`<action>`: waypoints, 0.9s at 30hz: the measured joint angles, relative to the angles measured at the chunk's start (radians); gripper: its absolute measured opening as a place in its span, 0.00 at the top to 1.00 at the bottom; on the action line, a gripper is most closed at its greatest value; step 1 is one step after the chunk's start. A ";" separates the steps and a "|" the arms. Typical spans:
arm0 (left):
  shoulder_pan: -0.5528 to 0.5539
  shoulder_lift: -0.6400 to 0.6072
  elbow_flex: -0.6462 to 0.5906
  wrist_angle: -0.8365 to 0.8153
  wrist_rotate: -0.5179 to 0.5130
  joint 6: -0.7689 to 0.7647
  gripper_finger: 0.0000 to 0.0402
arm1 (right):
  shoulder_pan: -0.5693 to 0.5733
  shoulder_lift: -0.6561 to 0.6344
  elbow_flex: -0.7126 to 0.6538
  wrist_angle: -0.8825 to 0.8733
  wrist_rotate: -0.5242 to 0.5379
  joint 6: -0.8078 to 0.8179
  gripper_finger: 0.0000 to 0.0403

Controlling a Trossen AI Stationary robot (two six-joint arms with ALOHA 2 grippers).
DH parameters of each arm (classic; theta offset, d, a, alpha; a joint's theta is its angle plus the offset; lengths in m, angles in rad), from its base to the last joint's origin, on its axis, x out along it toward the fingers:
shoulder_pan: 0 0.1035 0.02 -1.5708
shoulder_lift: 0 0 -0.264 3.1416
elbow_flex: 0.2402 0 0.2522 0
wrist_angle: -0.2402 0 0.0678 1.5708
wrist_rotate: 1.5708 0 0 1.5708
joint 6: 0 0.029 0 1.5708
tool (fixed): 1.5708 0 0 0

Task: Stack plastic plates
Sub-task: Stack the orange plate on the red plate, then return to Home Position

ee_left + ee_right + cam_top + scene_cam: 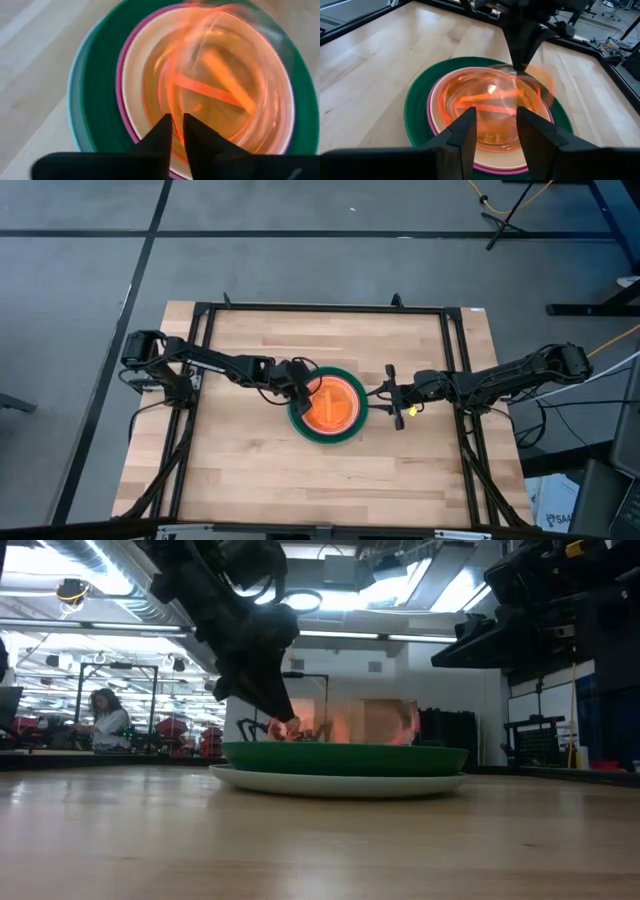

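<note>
The plates stand in one stack (328, 406) in the middle of the table. Light blue is the bottom plate (340, 783), then dark green (100, 100), magenta (431, 117) and peach (132, 75), with translucent small plates inside. A small orange plate (220, 80) is on top and shows blurred. My left gripper (300, 386) hangs over the stack's left rim, just opening to let the orange plate go; it also shows in the right wrist view (520, 65). My right gripper (392, 394) waits open just right of the stack, clear of it (495, 130). My left gripper is releasing the orange plate's rim (176, 107) from between its two fingers, on the side toward the table's left edge. The fingers (283, 725) come from above, slanting down toward the stack. The plate's far part lies inside the stack; blur hides how far the rim is raised.
A black frame (205, 320) runs along the table's left, far and right sides. Bare wood lies all around the stack, widest toward the left and right edges. In the low view a person (105, 720) sits far off in the room behind.
</note>
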 joint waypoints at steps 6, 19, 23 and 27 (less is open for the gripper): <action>0.027 -0.019 0.000 -0.015 0.140 0.026 0.75 | 0.000 0.000 0.000 -0.001 0.001 0.002 0.67; -0.038 -0.188 0.000 0.011 0.020 0.474 0.72 | 0.000 0.000 0.000 -0.026 0.166 0.037 0.67; -0.049 -0.212 -0.002 0.078 0.016 0.573 0.72 | 0.000 0.000 0.000 -0.026 0.165 0.038 0.67; -0.050 -0.235 -0.082 0.291 0.015 0.642 0.72 | 0.000 0.000 0.000 -0.023 0.161 0.043 0.67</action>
